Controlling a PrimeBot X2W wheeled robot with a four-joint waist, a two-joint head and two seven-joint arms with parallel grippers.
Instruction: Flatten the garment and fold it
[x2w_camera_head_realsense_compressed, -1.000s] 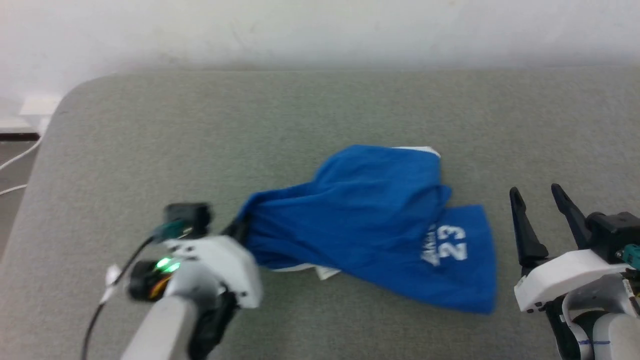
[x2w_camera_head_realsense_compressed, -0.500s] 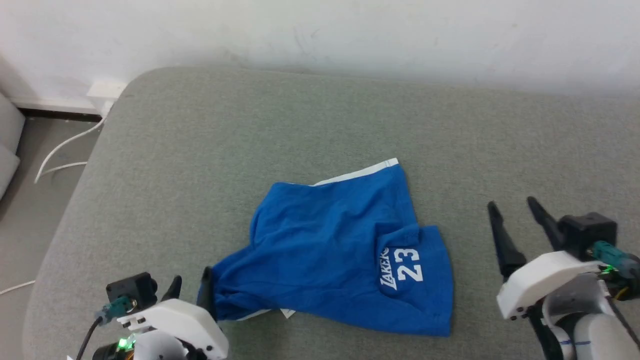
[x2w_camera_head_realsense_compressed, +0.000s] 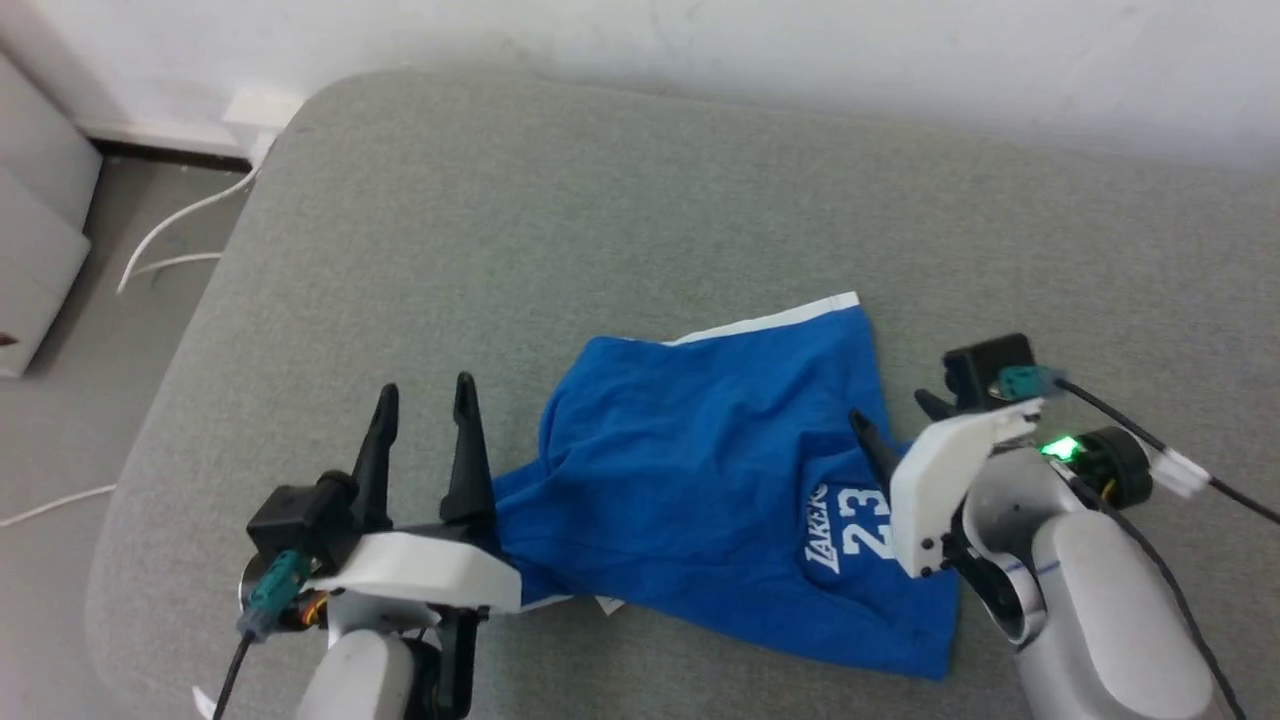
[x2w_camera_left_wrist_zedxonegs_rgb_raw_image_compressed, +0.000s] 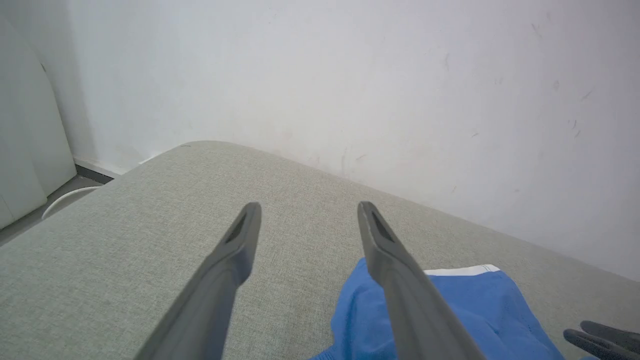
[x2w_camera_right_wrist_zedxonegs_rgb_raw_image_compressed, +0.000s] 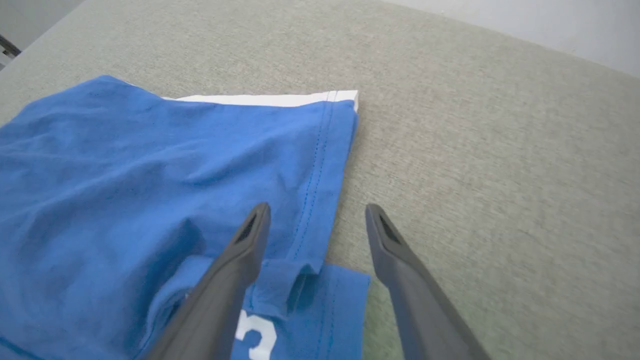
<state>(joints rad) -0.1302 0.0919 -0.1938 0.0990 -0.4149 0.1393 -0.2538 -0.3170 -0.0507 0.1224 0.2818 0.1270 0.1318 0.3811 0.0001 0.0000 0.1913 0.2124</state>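
Head view: rumpled shorts (x2w_camera_head_realsense_compressed: 700, 470) lie just beside the left claw (x2w_camera_head_realsense_compressed: 424, 390) and under the right claw (x2w_camera_head_realsense_compressed: 890, 408), both spread and empty; this is the flattening stage, and the next move likely means pinching the overlapped hem beneath the right claw and pulling outward.

grey cushion (x2w_camera_head_realsense_compressed: 600, 200), white wall (x2w_camera_head_realsense_compressed: 900, 50), white cable (x2w_camera_head_realsense_compressed: 160, 232), floor (x2w_camera_head_realsense_compressed: 90, 400)

The left gripper (x2w_camera_head_realsense_compressed: 424, 388) and right gripper (x2w_camera_head_realsense_compressed: 888, 408) have two long dark fingers (x2w_camera_head_realsense_compressed: 467, 450) on a white block (x2w_camera_head_realsense_compressed: 430, 572) — plus a teal plug (x2w_camera_head_realsense_compressed: 1018, 381) and black cable (x2w_camera_head_realsense_compressed: 1095, 402). Lower right, the forearm (x2w_camera_head_realsense_compressed: 1110, 610) is pale grey.
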